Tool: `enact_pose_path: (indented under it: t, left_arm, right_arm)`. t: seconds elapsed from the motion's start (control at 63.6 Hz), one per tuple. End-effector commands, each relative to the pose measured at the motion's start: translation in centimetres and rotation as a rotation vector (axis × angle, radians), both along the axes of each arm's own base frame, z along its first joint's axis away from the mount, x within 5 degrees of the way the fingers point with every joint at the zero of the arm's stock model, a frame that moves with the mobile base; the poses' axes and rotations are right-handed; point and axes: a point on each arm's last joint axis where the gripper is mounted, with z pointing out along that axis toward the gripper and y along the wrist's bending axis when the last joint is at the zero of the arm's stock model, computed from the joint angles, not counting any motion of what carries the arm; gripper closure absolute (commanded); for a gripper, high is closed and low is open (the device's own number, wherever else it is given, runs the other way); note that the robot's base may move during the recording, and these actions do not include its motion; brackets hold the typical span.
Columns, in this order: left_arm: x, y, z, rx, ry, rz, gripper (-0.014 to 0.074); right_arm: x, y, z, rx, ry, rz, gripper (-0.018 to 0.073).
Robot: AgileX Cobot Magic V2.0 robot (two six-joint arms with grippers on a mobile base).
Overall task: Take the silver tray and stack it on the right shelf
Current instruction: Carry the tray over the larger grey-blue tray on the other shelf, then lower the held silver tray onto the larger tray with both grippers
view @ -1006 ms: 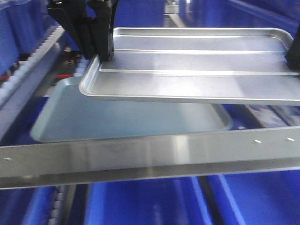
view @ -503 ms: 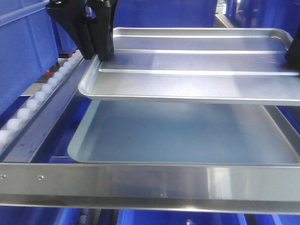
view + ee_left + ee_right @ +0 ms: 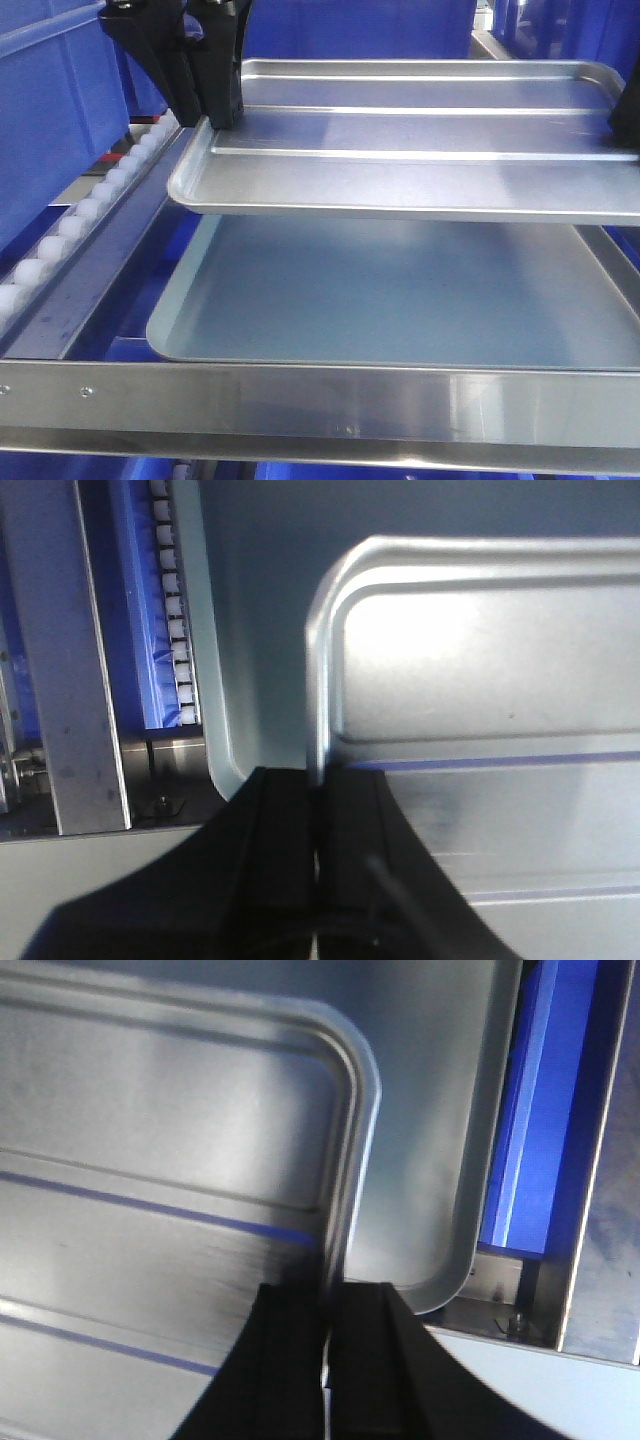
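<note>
Steel framing of the right shelf (image 3: 320,400) lies nearest you; just behind it the grey tray (image 3: 400,300) rests on the rack. Your silver tray (image 3: 420,180) hangs level above it, not yet down, with the left gripper (image 3: 318,785) and right gripper (image 3: 330,1300) each pinched on an end rim. Pickup is done; lowering and release remain. A second ago the grey tray sat off left; now it lies squarely underneath.

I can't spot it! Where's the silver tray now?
In the front view the silver tray is held just above the grey tray on the right shelf, the left gripper and right gripper pinching its ends.
</note>
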Motion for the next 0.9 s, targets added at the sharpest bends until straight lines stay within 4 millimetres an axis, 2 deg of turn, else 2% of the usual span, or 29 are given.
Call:
enact_pose_path:
  t: [0.0, 0.881]
  left_arm:
    - [-0.57, 0.52, 2.49, -0.042, -0.074, -0.022, 0.0689]
    - [-0.56, 0.51, 2.5, -0.043, -0.075, -0.022, 0.0689]
  right_arm:
    - [0.1, -0.1, 1.76, 0.011, -0.107, 0.024, 0.0503]
    - [0.33, 0.03, 1.97, 0.026, -0.141, 0.027, 0.0503]
